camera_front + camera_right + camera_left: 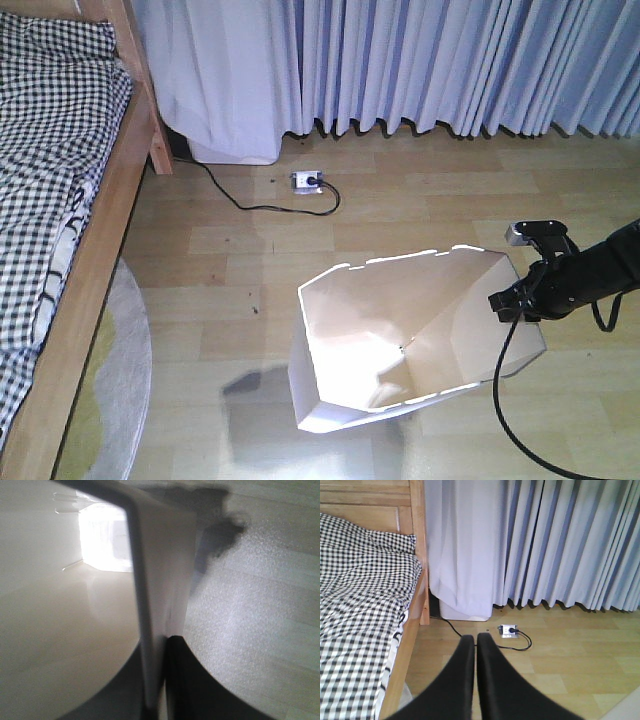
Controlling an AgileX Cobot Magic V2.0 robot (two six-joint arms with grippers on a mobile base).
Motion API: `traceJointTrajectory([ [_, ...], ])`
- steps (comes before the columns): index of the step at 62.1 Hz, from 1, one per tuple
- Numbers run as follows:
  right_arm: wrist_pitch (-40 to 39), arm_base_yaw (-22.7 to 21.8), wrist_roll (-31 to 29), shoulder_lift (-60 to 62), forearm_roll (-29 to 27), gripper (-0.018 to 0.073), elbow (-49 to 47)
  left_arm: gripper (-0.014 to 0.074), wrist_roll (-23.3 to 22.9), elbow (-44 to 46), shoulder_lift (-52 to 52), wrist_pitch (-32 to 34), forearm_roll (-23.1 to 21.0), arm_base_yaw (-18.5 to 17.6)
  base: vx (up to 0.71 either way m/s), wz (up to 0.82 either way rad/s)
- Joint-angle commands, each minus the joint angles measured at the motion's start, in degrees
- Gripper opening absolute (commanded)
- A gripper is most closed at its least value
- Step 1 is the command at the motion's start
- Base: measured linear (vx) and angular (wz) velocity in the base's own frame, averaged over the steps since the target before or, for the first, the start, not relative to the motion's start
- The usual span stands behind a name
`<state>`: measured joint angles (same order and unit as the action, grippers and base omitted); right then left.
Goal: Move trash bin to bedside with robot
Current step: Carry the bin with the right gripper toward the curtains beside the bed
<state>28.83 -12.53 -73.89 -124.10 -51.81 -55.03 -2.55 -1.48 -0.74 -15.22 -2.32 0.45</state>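
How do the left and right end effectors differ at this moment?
The left end effector is shut on nothing; the right end effector is shut on the wall of the trash bin. The left faces the bed and curtain; the right looks along the bin wall. Both are black.

Wooden floor (430, 205), 1 power strip (307, 180), black cable (262, 208), rug (130, 370) edge, trash bin (400, 320) possibly resting tilted
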Motion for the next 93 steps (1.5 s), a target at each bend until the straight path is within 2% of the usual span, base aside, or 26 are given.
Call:
traceJointTrajectory([
  [1,7.19,-0.1,0.73,4.2,-5.02,-0.0005,-1.1,-0.0006,-0.35,-0.67,-0.78,3.98,-0.23,0.03,0.22,-0.03],
  [93,7.19,-0.1,0.73,4.2,-5.02,-0.0005,-1.1,-0.0006,-0.35,-0.67,-0.78,3.98,-0.23,0.03,0.21,0.0],
])
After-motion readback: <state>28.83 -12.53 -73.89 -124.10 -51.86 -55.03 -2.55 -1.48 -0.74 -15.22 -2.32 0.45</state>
